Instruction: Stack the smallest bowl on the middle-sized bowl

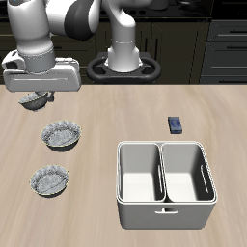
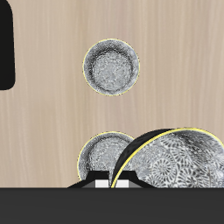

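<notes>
The gripper [image 1: 37, 96] is closed on the smallest bowl [image 1: 37, 100]. In the wrist view the two fingers [image 2: 103, 183] sit close together at the rim of that little bowl [image 2: 175, 162]. The bowl fills a lot of that view and looks tipped to one side. It covers part of another bowl behind it, so it seems to be held up off the table [image 1: 116, 125].

The gripper points down. The white and grey hand block above it lies flat and wide. The arm [image 1: 34, 43] goes up from there, bends over at the top and comes back down to the base at the far side of the table.

Two more grey bowls with crinkly rims sit on the table, nearer the front edge than the gripper. The back bowl [image 1: 61, 135] is close to the gripper. The front bowl [image 1: 48, 179] is a bit farther on, near the back bowl but not touching it. In the wrist view both show again, the back bowl [image 2: 101, 157] and the front bowl [image 2: 111, 68]. The back bowl looks bigger, so I take the front one to be the middle-sized bowl.

Well apart from the bowls stands a white box [image 1: 164, 201] with two open parts. A small blue thing [image 1: 176, 123] lies just behind it.
</notes>
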Robot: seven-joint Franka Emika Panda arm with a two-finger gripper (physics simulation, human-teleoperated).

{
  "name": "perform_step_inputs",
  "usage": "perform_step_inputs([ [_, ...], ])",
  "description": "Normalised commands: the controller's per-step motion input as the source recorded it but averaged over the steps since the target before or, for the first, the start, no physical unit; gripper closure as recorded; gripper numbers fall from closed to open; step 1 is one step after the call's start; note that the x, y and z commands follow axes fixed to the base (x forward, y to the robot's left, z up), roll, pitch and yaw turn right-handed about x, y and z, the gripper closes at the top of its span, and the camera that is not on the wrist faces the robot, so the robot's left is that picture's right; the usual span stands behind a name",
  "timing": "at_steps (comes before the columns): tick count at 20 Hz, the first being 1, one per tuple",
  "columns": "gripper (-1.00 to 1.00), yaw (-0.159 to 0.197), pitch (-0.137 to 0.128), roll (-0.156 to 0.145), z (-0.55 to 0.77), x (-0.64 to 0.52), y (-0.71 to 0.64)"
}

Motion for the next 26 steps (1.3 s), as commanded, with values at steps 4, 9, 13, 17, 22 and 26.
perform_step_inputs([
  [4,1.0,-0.019,-0.024,-0.013,0.13,0.35,0.01],
  [9,1.0,-0.016,-0.014,-0.024,0.03,0.31,-0.03],
  [13,1.0,-0.033,0.01,-0.02,-0.04,0.3,0.0],
  [17,1.0,-0.026,-0.009,-0.017,-0.04,0.33,-0.02],
  [22,1.0,-0.009,0.012,-0.02,-0.11,0.39,0.05],
  [26,1.0,-0.015,0.0,-0.032,-0.01,0.29,0.06],
])
